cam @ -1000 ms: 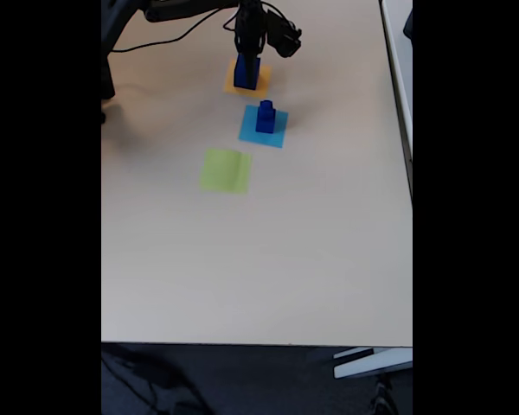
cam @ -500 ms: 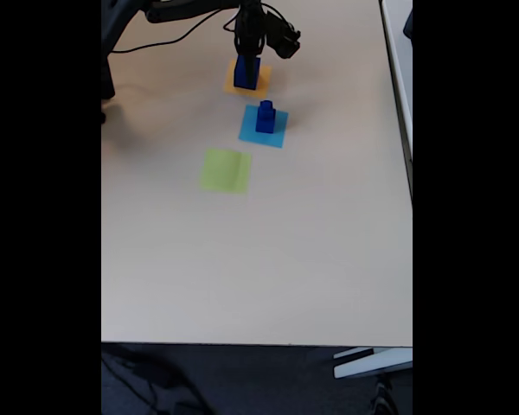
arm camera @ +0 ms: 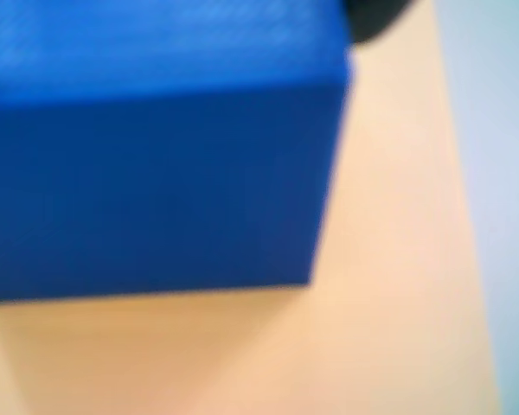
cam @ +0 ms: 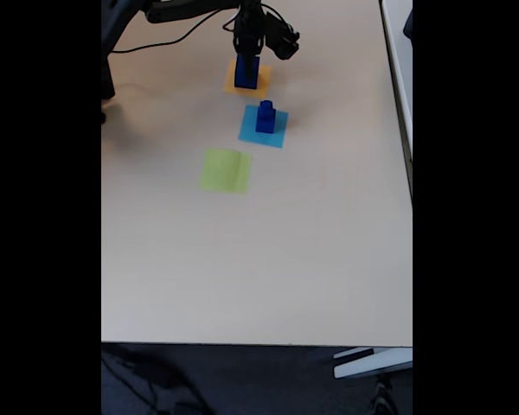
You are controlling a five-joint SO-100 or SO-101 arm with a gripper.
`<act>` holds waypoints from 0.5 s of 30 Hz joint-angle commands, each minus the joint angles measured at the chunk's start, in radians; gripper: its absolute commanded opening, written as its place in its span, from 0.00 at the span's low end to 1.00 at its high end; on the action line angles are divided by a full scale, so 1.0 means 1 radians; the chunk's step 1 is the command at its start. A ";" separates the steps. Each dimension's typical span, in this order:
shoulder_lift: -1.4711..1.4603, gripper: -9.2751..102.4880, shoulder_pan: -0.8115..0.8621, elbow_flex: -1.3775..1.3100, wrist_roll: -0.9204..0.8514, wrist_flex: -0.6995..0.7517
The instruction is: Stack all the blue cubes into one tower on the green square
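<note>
At the far end of the table point(cam: 242, 285), the gripper point(cam: 247, 54) sits on the large blue cube point(cam: 246, 73) on the orange square point(cam: 246, 79), jaw state indiscernible, two smaller cubes point(cam: 265, 117) stacked on the light-blue square point(cam: 263, 127), the green square point(cam: 225, 170) bare, nothing done.

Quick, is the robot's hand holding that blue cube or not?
Hand: down around the blue cube on the orange square, but whether it is shut on it cannot be told.

Blurred blue cube point(arm camera: 156, 147) — orange square point(arm camera: 389, 259) beneath
</note>
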 commanded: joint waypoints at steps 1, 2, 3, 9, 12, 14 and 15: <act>0.018 0.14 0.011 -0.067 -0.003 0.023; 0.023 0.14 0.014 -0.072 -0.006 0.034; 0.034 0.14 0.015 -0.075 -0.009 0.044; 0.115 0.13 0.029 -0.087 -0.034 0.124; 0.169 0.13 0.034 -0.086 -0.044 0.169; 0.206 0.12 0.037 -0.086 -0.046 0.204; 0.222 0.12 0.038 -0.086 -0.048 0.219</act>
